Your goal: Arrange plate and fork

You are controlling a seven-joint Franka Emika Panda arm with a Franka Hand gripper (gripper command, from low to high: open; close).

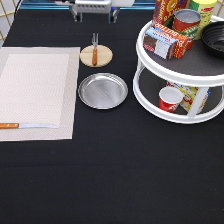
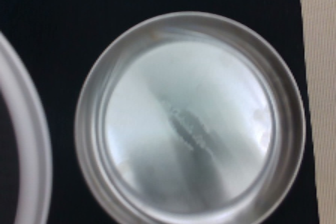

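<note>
You had the gripper (image 1: 95, 7) at the exterior view's top edge, well apart from everything on the black table (image 1: 110, 170). Its upper part was cut off by the frame, but you could tell its fingers were wide apart, and it held nothing you could see. The plate (image 1: 103, 91) sat bare on the cloth, between the placemat (image 1: 37, 92) on the exterior view's left and the white 2-tier rack (image 1: 150, 75) on the right, near both. Just above it, the fork (image 1: 94, 48) lay across the wooden coaster (image 1: 96, 56), tines toward the top. A knife (image 1: 25, 125) lay on the placemat's lower part, its handle cut off at the left edge. The wrist view was filled by the plate (image 2: 191, 120); only a strip of placemat (image 2: 321, 50) and a pale curved rim (image 2: 30, 150), too cropped to identify, showed beside it.
</note>
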